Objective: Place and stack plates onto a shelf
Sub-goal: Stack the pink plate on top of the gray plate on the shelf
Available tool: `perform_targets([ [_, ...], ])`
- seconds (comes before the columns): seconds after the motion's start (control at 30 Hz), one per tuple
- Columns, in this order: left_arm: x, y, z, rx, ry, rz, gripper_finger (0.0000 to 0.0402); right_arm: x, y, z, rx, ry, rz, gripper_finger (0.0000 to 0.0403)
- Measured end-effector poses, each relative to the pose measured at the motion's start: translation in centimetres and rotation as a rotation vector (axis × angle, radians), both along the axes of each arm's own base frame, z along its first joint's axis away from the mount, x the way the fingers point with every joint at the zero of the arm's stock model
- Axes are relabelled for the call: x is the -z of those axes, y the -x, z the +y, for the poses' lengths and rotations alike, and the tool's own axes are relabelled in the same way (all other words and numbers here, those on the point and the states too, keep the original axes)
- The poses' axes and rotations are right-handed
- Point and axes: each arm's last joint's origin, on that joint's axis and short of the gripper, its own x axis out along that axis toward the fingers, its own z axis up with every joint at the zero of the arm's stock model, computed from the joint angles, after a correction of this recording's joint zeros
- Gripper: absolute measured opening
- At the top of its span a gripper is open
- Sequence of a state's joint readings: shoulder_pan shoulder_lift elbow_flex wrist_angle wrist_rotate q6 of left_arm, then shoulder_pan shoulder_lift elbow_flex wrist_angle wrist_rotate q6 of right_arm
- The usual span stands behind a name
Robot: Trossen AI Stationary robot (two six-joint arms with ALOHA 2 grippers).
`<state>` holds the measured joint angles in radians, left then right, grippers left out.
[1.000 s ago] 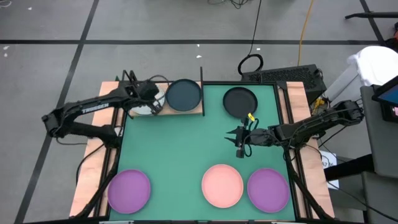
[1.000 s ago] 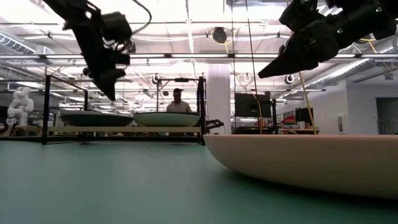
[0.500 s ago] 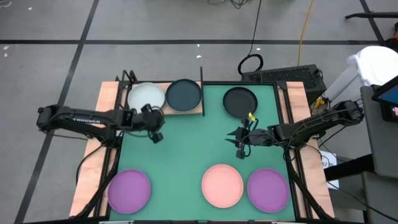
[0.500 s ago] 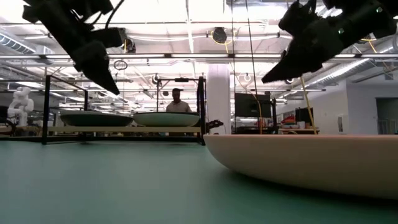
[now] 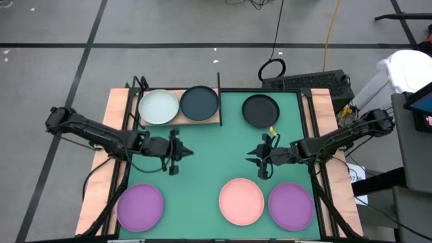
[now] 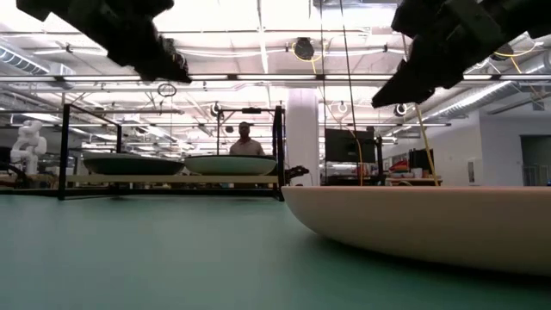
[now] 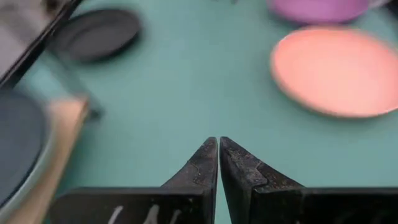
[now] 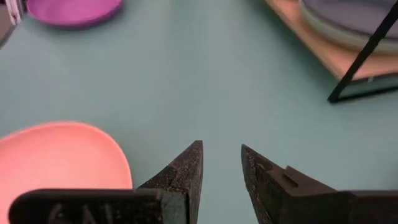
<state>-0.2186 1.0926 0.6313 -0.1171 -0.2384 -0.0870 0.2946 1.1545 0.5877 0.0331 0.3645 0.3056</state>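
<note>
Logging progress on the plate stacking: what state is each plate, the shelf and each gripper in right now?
Pale plate: on the shelf.
Dark teal plate: on the shelf, beside it.
Black plate: on the mat.
Pink plate: on the mat.
Two purple plates: on the mat.
Shelf: holds two plates side by side.
Left gripper: shut, empty.
Right gripper: open, empty.

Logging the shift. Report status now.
Left pincer shut, empty; right pincer open, empty, both over mat. Two plates on shelf; pink plate nearest. Nothing blocking.
</note>
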Motion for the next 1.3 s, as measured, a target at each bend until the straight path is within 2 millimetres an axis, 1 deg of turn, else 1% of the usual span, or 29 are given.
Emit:
perform_targets([
  [0.1, 0.6, -1.0, -1.2, 0.089, -0.032, -0.022, 0.0027, 0.2, 0.2, 0.0, 0.013, -0.019, 0.023, 0.0093],
  [0.27, 1.9, -2.6, -2.8, 0.163, -0.065, -0.053, 0.0028, 0.3, 0.2, 0.0, 0.025, -0.03, 0.024, 0.0093],
  [0.37, 2.7, -3.3, -3.6, 0.21, -0.08, -0.063, 0.0042, 0.2, 0.1, 0.0, 0.025, -0.033, 0.016, 0.0093],
  [0.47, 3.2, -4.0, -4.3, 0.25, -0.082, -0.1, 0.0077, 0.2, 0.1, 0.0, 0.025, -0.033, 0.013, 0.0093],
  [0.63, 4.3, -5.0, -5.2, 0.276, -0.091, -0.139, 0.0152, 0.2, 0.1, 0.0, 0.022, -0.029, 0.011, 0.0093],
  [0.7, 5.0, -5.2, -5.6, 0.298, -0.111, -0.132, 0.0175, 0.2, 0.1, 0.0, 0.02, -0.024, 0.011, 0.0093],
  [0.77, 5.6, -5.6, -6.0, 0.333, -0.127, -0.125, 0.0187, 0.2, 0.1, 0.0, 0.018, -0.021, 0.011, 0.0093],
  [0.93, 6.6, -6.7, -6.9, 0.406, -0.169, -0.115, 0.019, 0.2, 0.1, 0.0, 0.02, -0.016, 0.011, 0.0093],
  [1.03, 7.1, -7.5, -7.8, 0.486, -0.202, -0.111, 0.0191, 0.1, 0.1, -0.1, 0.044, 0.001, 0.006, 0.0093],
  [1.3, 8.3, -9.9, -9.9, 0.605, -0.353, -0.11, 0.0191, 0.1, 0.1, -0.1, 0.058, 0.01, 0.002, 0.0093],
])
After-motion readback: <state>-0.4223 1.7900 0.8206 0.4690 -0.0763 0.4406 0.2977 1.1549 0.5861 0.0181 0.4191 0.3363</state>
